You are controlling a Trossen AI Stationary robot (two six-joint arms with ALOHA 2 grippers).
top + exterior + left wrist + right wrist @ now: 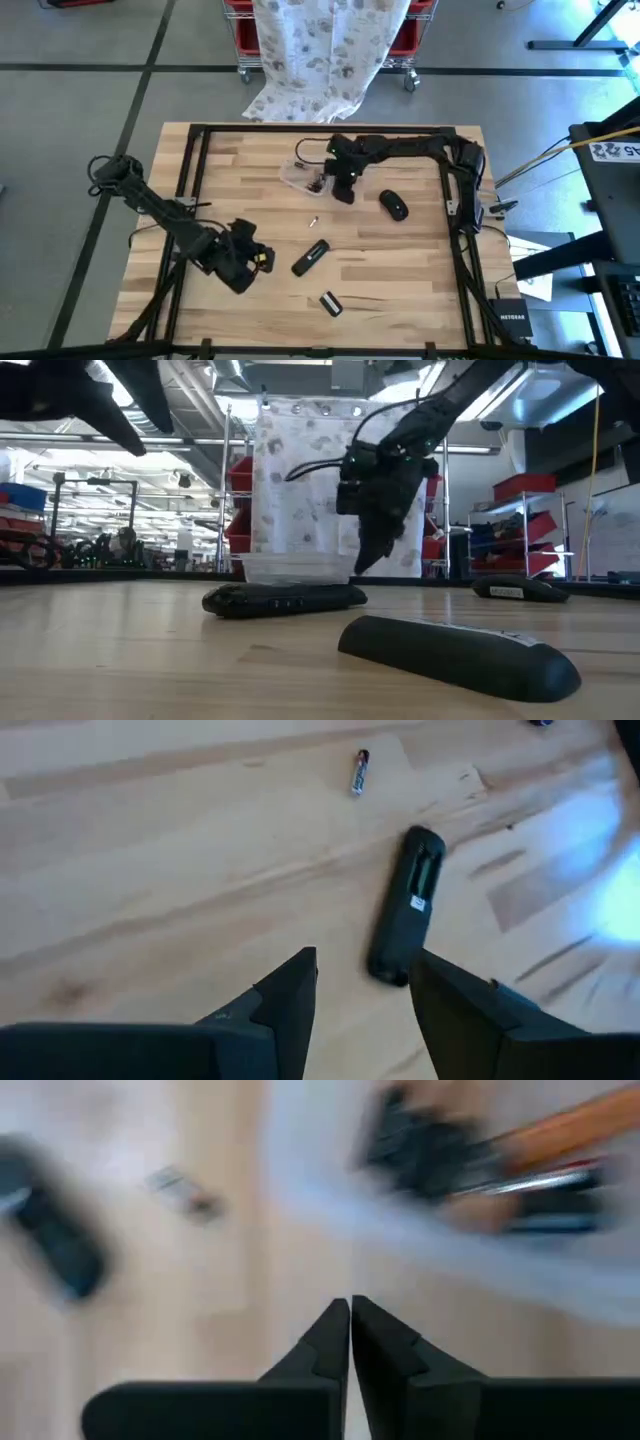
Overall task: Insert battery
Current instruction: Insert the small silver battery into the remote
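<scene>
We see left hand released near remote; battery loose on worktop; right hand clenched, empty, beside clear tray.

On a workshop table, a remote control lies just below the centre of the overhead frame, with a single battery a little above it. Lower still, near the bottom centre, sits the battery cover. A clear tray of small parts rests above centre, and a computer mouse lies to its lower right. The left gripper sits left of the remote, at lower left of centre. The right gripper hangs at the tray's right edge, between tray and mouse.
</scene>
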